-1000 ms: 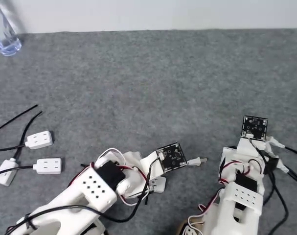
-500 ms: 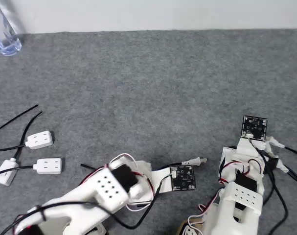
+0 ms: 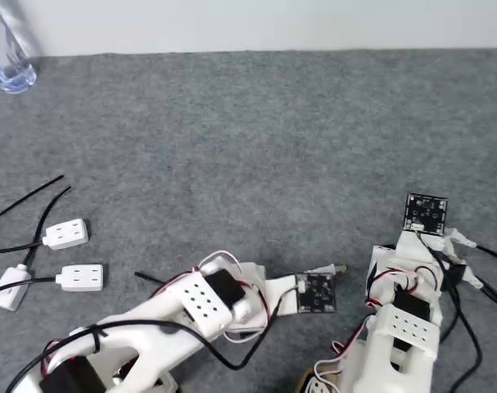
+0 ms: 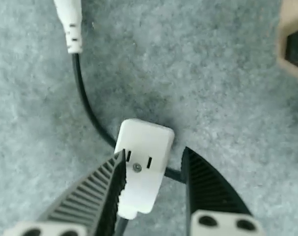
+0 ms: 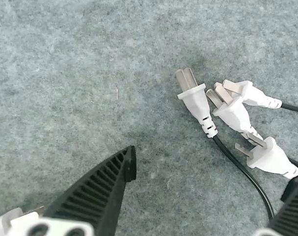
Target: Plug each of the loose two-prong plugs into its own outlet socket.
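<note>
The left gripper (image 4: 152,160), part open, straddles a white socket (image 4: 144,140) lying on grey carpet (image 4: 227,73), off-centre against one finger (image 4: 107,189), so closing could pinch the black cord (image 4: 87,105) or twist it.

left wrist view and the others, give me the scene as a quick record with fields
surface: grey carpet
left gripper: part open, fingers either side of a white outlet socket lying on the carpet
nearby: a plug on a black cord, beside that arm's tip
right gripper: open, holding nothing
loose plugs: clustered on the carpet close to the right gripper
other sockets: far left of the table, nothing plugged in
</note>
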You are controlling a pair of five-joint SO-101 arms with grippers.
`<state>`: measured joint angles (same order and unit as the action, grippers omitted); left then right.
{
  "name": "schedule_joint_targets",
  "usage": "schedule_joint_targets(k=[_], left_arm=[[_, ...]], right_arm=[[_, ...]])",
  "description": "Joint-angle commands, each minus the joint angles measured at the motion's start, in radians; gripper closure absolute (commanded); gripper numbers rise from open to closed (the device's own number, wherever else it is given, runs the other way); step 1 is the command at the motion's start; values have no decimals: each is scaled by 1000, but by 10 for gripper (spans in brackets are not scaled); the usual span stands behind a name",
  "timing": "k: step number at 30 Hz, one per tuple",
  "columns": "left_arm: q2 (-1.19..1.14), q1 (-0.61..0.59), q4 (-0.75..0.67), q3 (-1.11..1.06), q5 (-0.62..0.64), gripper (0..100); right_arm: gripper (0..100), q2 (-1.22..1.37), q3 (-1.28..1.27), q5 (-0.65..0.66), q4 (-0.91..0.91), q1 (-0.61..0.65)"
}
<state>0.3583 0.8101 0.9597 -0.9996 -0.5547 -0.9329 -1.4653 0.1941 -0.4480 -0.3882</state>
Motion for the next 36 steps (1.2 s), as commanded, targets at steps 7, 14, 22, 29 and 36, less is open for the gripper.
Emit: schedule_joint_targets(k=[7, 14, 22, 29, 36], left_arm=[[-48, -94, 86, -10, -144, 825], [-49, -94, 72, 8, -155, 826], [-49, -114, -17, 12, -153, 826], [-48, -230, -9, 58, -153, 826], [-49, -353, -34, 110, -153, 826]], right_arm=[[550, 7, 72, -9, 15, -8], [550, 7, 72, -9, 15, -8], [550, 7, 72, -9, 15, -8], [550, 7, 71, -9, 15, -7], [550, 7, 71, -9, 15, -7]])
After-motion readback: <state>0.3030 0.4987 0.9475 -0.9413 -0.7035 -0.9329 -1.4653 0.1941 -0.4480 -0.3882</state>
